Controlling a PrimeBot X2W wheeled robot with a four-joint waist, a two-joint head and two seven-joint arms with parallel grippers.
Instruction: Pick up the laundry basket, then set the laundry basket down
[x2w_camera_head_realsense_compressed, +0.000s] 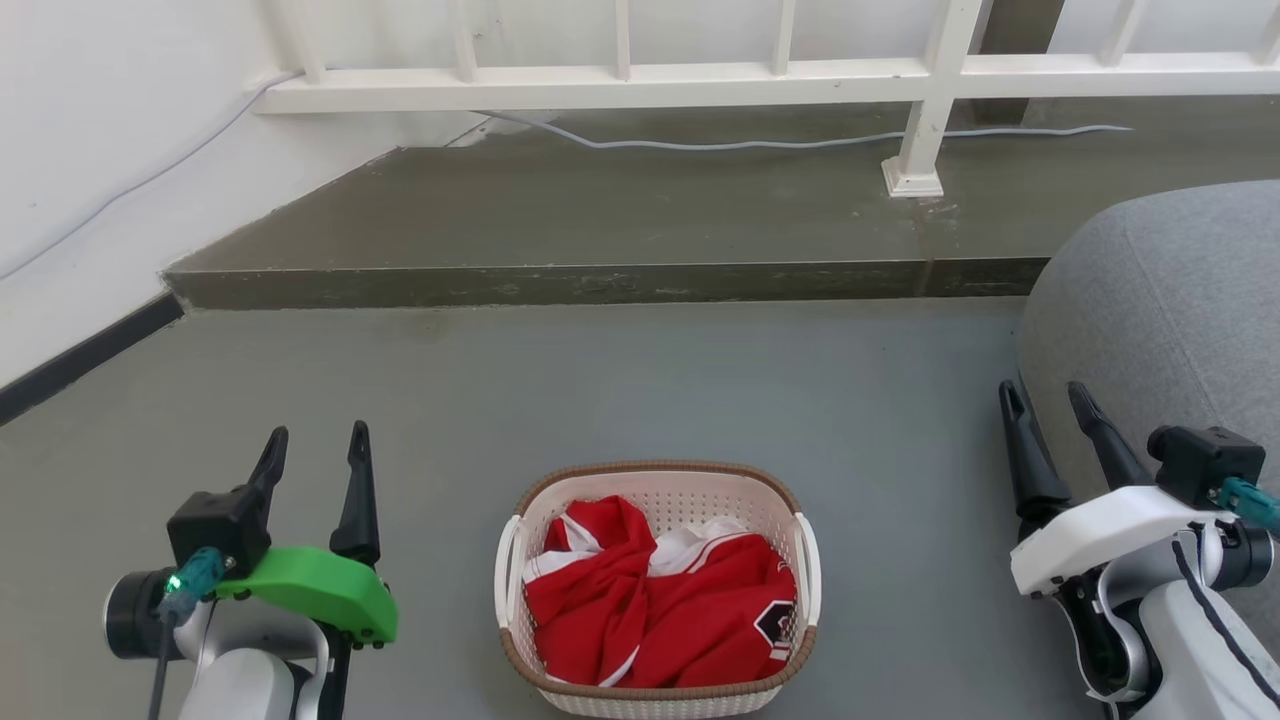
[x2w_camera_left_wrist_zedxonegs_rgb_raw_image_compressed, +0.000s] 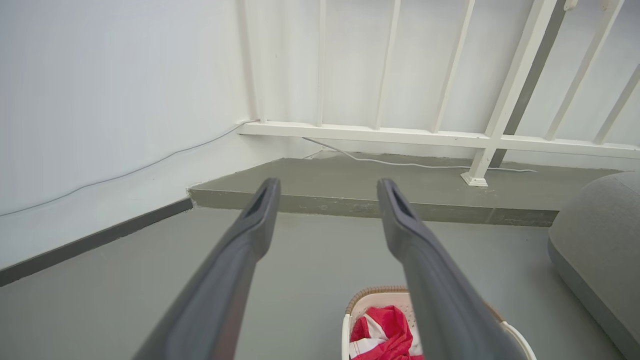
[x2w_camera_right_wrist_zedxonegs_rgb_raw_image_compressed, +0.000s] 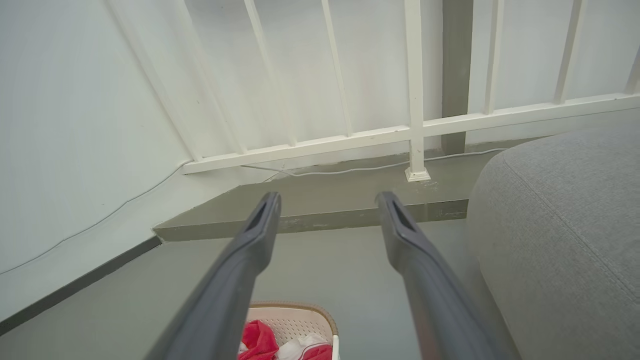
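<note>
Head view: laundry basket (x2w_camera_head_realsense_compressed: 690, 497) upright on grey floor (x2w_camera_head_realsense_compressed: 600, 390), low and central, between the two arms and touching neither; crumpled red-and-white garment (x2w_camera_head_realsense_compressed: 660, 600) inside, below the brown rim; left jaws at lower left, dark fingers (x2w_camera_head_realsense_compressed: 357, 490) parted, pointing up-frame, gripping nothing, well apart from the near white handle; right jaws at lower right, fingers (x2w_camera_head_realsense_compressed: 1030, 450) likewise parted and empty, close against a grey cushion (x2w_camera_head_realsense_compressed: 1170, 300); raised step (x2w_camera_head_realsense_compressed: 600, 210) beyond, with white railing (x2w_camera_head_realsense_compressed: 620, 85) and pale cable (x2w_camera_head_realsense_compressed: 720, 145) on it.

Left wrist view: left jaws open, fingers (x2w_camera_left_wrist_zedxonegs_rgb_raw_image_compressed: 250, 235) wide apart above bare floor; laundry basket (x2w_camera_left_wrist_zedxonegs_rgb_raw_image_compressed: 372, 291) at the bottom edge, partly behind the right-hand finger; garment (x2w_camera_left_wrist_zedxonegs_rgb_raw_image_compressed: 385, 325) showing inside.

Right wrist view: right jaws open and empty, fingers (x2w_camera_right_wrist_zedxonegs_rgb_raw_image_compressed: 405, 240) spread; laundry basket (x2w_camera_right_wrist_zedxonegs_rgb_raw_image_compressed: 295, 322) at the bottom edge, beside the left-hand finger; cushion (x2w_camera_right_wrist_zedxonegs_rgb_raw_image_compressed: 565, 225) near on the right.
</note>
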